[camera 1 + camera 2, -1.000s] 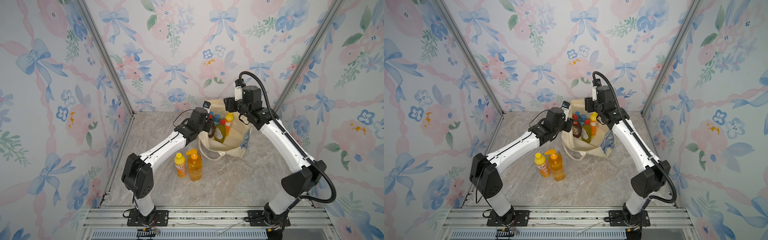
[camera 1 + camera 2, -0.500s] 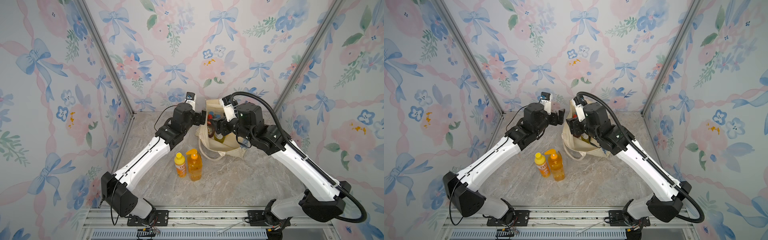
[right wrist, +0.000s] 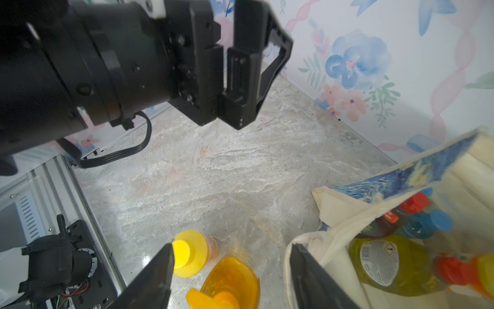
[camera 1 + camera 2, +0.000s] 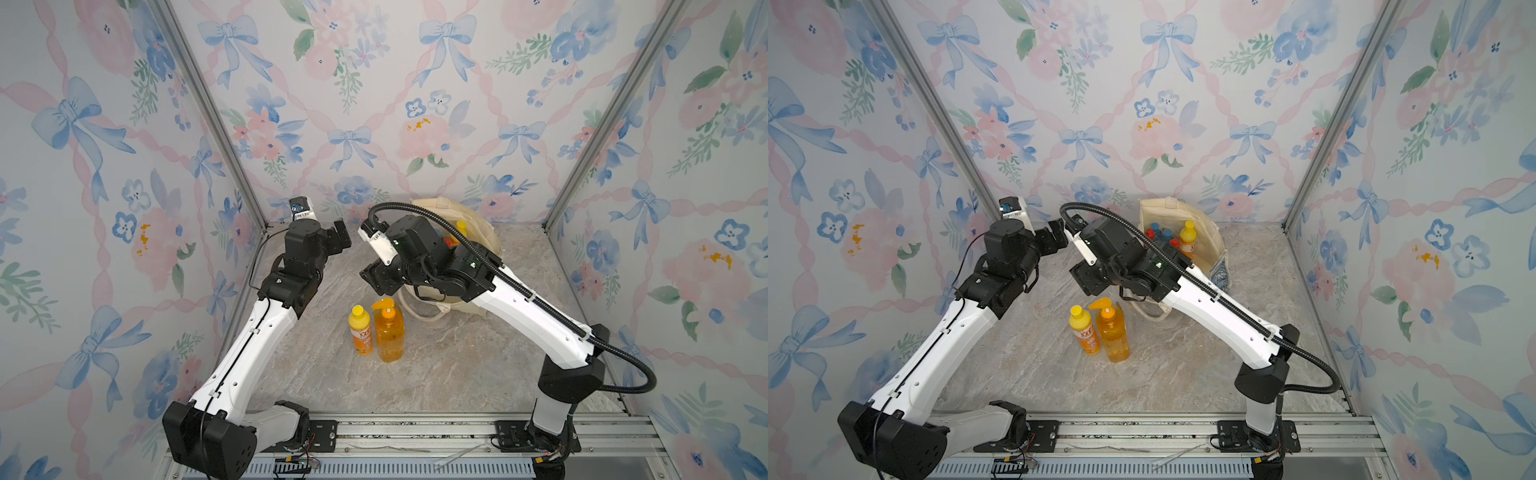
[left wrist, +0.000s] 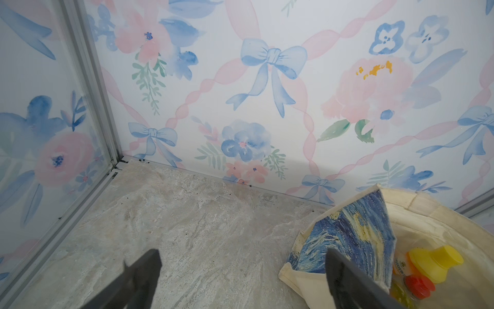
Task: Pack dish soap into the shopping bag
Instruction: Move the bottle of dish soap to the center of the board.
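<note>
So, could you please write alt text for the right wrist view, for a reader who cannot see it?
The right hand, open and empty, hovers near a yellow-capped bottle and an orange pump bottle standing on the marble table. Beside them the shopping bag holds several more bottles; the left arm looms close by.

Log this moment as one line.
left gripper: open, empty | right gripper: open, empty | shopping bag: open, bottles inside | on table: yellow-capped bottle, orange pump bottle
</note>
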Tool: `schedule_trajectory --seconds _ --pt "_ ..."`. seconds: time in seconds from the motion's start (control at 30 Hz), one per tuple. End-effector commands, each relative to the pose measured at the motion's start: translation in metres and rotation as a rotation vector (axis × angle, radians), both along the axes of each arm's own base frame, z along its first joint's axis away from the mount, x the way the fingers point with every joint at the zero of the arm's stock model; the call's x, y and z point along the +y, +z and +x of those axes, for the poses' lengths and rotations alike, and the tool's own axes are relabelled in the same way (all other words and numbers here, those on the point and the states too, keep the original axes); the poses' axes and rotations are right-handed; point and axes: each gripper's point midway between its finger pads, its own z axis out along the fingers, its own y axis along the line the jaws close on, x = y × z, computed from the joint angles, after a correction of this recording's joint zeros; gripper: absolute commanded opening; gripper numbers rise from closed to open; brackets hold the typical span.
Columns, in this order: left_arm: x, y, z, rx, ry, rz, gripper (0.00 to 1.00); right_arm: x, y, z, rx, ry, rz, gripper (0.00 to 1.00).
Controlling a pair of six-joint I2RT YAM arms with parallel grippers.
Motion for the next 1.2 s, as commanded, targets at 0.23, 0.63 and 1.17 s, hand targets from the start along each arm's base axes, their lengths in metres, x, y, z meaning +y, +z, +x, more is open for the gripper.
schedule_trajectory --seconds 0.23,0.63,1.17 --pt "0.028 -0.001 -0.036 -0.031 0.078 0.007 0.98 0.032 -0.077 -0.035 0.111 0.085 -0.306 0.72" --pt "0.065 -0.010 -0.055 0.008 0.197 0.054 0.98 0.046 -0.113 -0.048 0.091 0.092 -0.401 0.72" --pt "0.117 0.009 -0.101 -0.009 0.405 0.126 0.98 0.063 -0.120 -0.072 0.124 0.203 -0.377 0.69"
